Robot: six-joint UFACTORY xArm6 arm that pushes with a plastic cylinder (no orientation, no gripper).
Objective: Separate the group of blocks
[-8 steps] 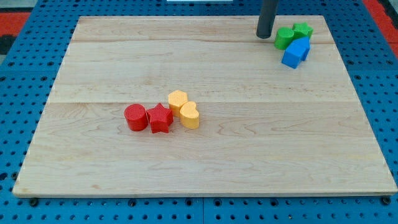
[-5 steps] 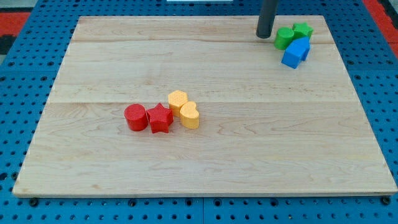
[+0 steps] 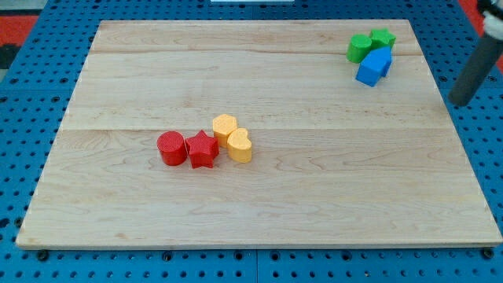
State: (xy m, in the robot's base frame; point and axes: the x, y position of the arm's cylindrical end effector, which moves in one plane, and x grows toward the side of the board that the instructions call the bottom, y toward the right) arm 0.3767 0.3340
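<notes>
Near the board's middle lies a tight group: a red cylinder (image 3: 170,148), a red star (image 3: 202,149), a yellow hexagon (image 3: 225,127) and a yellow heart (image 3: 240,145), each touching its neighbour. At the view's top right a second group touches together: a green cylinder (image 3: 360,48), a green star (image 3: 383,38) and a blue block (image 3: 374,66). My tip (image 3: 459,102) is at the view's right edge, off the board's right side, right of and below the blue block, apart from all blocks.
The wooden board (image 3: 259,204) lies on a blue pegboard table (image 3: 16,157). A red area shows at the view's top left corner (image 3: 20,20).
My tip has jumped from just left of the green cylinder at the top to beyond the board's right edge, lower in the view. No block has moved.
</notes>
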